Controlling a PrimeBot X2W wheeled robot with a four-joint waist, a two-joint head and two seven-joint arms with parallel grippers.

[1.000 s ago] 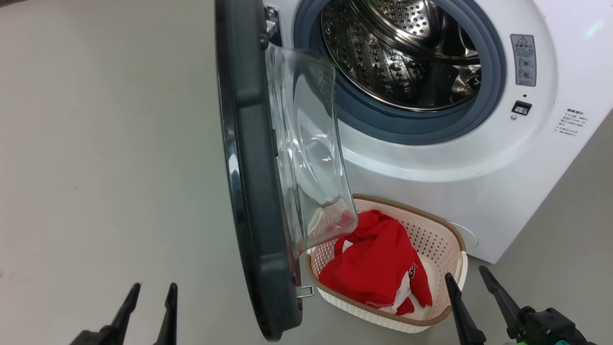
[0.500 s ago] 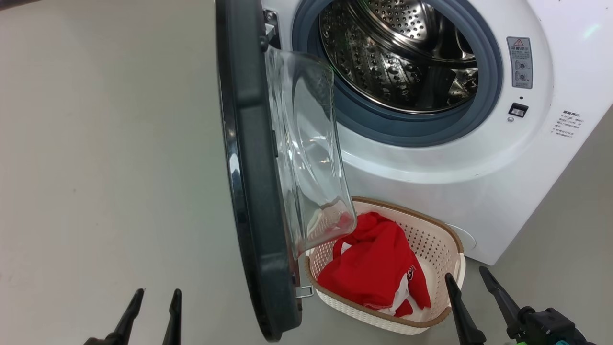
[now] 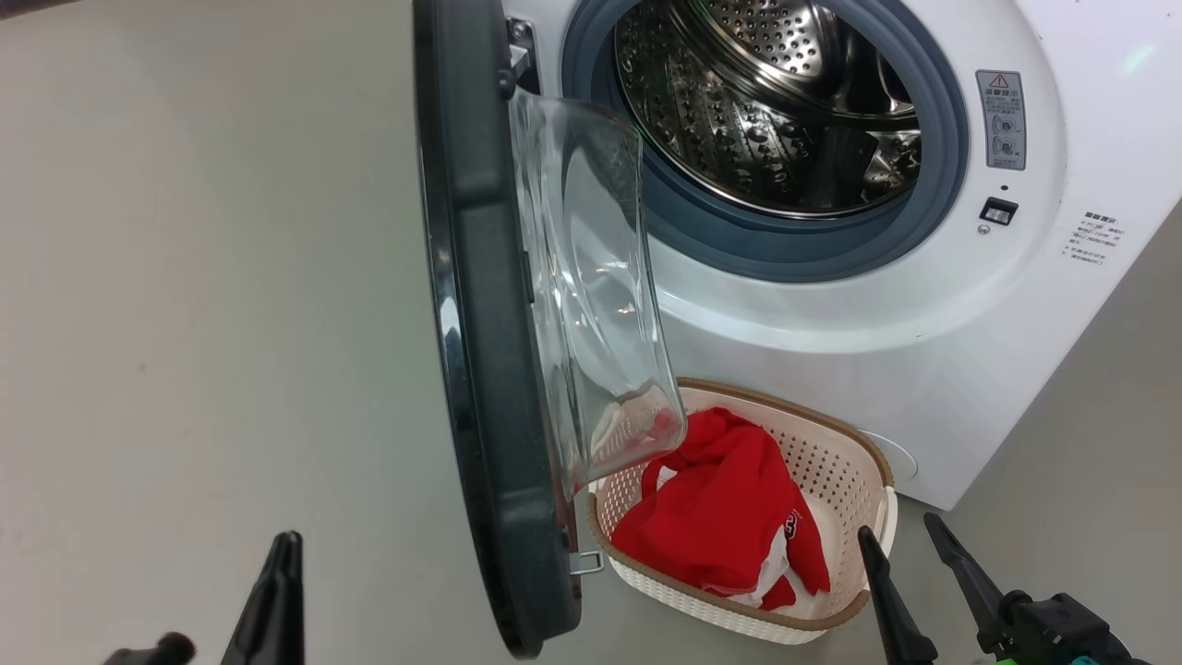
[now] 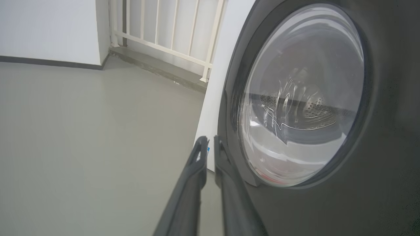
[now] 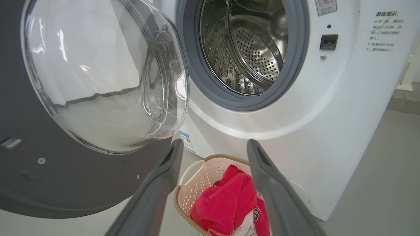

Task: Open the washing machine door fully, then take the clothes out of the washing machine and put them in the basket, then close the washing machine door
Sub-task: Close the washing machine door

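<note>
The washing machine door stands open, edge-on to the head view, its glass bowl facing the white washing machine. The steel drum looks bare inside. Red and white clothes lie in the cream basket on the floor below the opening. My left gripper is shut on nothing, low and to the left of the door; in the left wrist view it points along the door's black outer face. My right gripper hangs open just right of the basket, above the clothes in the right wrist view.
Grey floor spreads to the left of the door. A white railing and a white wall stand beyond the machine. The door's latch tab sticks out near the basket's left end.
My left gripper's fingers have come together from wide apart. The door, basket, clothes and right gripper stay as they were.
</note>
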